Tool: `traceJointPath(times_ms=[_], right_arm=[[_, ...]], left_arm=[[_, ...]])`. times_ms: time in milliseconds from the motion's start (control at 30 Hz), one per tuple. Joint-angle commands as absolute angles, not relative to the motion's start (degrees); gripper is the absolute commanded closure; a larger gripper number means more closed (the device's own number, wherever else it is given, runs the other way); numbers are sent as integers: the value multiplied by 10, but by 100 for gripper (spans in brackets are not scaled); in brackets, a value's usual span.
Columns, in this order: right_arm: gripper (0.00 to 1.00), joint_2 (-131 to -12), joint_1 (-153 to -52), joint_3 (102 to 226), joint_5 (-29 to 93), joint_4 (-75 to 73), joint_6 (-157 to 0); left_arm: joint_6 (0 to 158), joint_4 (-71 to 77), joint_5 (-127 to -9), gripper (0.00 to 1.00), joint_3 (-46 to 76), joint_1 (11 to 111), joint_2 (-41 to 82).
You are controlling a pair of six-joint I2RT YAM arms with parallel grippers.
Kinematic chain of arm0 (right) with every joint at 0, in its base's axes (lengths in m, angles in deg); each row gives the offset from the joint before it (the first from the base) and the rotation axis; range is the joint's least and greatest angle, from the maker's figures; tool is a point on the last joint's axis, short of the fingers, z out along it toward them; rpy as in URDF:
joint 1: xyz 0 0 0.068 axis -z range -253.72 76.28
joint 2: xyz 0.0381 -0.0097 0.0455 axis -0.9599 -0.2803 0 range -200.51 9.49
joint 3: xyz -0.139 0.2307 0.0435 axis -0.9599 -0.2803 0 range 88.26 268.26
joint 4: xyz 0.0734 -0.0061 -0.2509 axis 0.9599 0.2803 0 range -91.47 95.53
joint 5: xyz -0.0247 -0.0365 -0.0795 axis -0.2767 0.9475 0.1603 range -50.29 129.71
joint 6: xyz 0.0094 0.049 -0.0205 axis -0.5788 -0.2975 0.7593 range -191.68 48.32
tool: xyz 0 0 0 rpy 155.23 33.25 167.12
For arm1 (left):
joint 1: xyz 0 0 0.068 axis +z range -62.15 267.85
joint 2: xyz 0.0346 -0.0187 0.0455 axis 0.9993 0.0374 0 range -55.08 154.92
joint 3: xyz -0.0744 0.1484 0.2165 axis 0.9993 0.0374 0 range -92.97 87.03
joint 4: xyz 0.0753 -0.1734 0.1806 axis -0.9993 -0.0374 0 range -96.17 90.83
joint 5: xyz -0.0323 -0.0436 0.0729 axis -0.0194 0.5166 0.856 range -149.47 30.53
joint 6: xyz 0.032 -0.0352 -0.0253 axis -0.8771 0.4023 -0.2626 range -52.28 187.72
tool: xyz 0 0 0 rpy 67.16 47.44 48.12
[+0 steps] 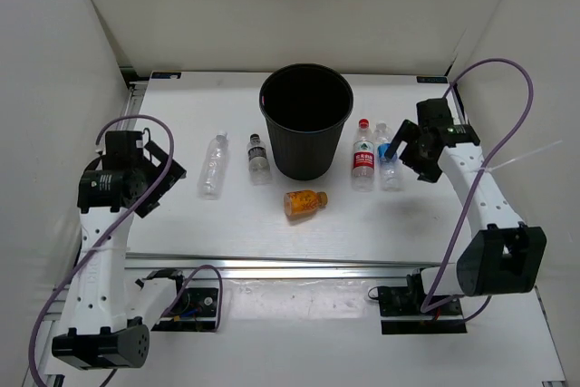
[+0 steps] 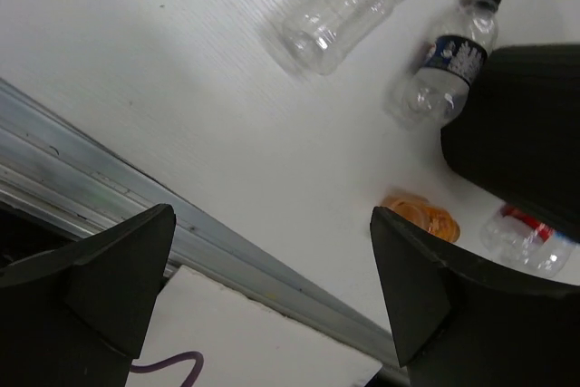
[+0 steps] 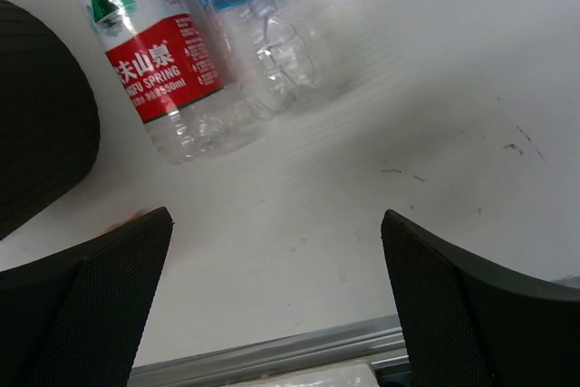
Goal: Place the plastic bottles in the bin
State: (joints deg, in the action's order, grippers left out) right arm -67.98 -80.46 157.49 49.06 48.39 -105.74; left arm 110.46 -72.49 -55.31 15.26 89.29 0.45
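Observation:
The black bin [image 1: 304, 147] stands upright at the back middle of the table. Five bottles lie on the table around it. A clear white-capped bottle [image 1: 214, 163] and a small black-capped bottle [image 1: 259, 159] lie to its left. A red-capped, red-label bottle [image 1: 363, 156] and a blue-label bottle [image 1: 389, 162] lie to its right. A stubby orange bottle [image 1: 304, 202] lies in front. My left gripper [image 1: 163, 184] is open and empty, left of the white-capped bottle [image 2: 353, 2]. My right gripper [image 1: 410, 157] is open and empty, just right of the blue-label bottle [image 3: 258, 24].
A metal rail [image 1: 299, 266] runs along the table's near edge. White walls close in the back and both sides. The left wrist view shows the black-capped bottle [image 2: 449, 65], the bin [image 2: 521, 124] and the orange bottle [image 2: 421, 215]. The right wrist view shows the red-label bottle [image 3: 163, 61].

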Motion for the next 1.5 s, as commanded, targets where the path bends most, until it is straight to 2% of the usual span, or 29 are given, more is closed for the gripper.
traceJointPath(times_ms=[0, 167, 400, 667, 1000, 1067, 1100, 1200, 1233, 1333, 1467], right_arm=[[0, -709, -803, 1610, 467, 454, -1027], [0, -765, -788, 1645, 467, 442, -1019], [0, -937, -731, 1761, 430, 437, -1028], [0, -1094, -726, 1875, 391, 437, -996], [1, -1156, -726, 1881, 385, 431, -996], [13, -1156, -726, 1881, 402, 445, -1009], [27, -1156, -720, 1874, 409, 445, -1019], [57, -1109, -714, 1843, 441, 456, -1038], [62, -1074, -714, 1843, 452, 456, -1045], [66, -980, -714, 1837, 451, 468, -1073], [66, -865, -740, 1875, 417, 441, -1110]], left_arm=[[1178, -750, -502, 0, 186, 908, -30], [1143, -684, -579, 0, 221, 920, -62], [1102, -671, -608, 0, 221, 925, -31], [1096, -659, -647, 0, 221, 925, -14], [1108, -670, -662, 0, 221, 930, 3], [1108, -670, -662, 0, 221, 930, 3], [1114, -670, -662, 0, 221, 930, 3], [1114, -670, -668, 0, 221, 930, 3], [1119, -664, -668, 0, 221, 930, 3], [1119, -664, -680, 0, 221, 930, 8], [1102, -659, -685, 0, 227, 930, 3]])
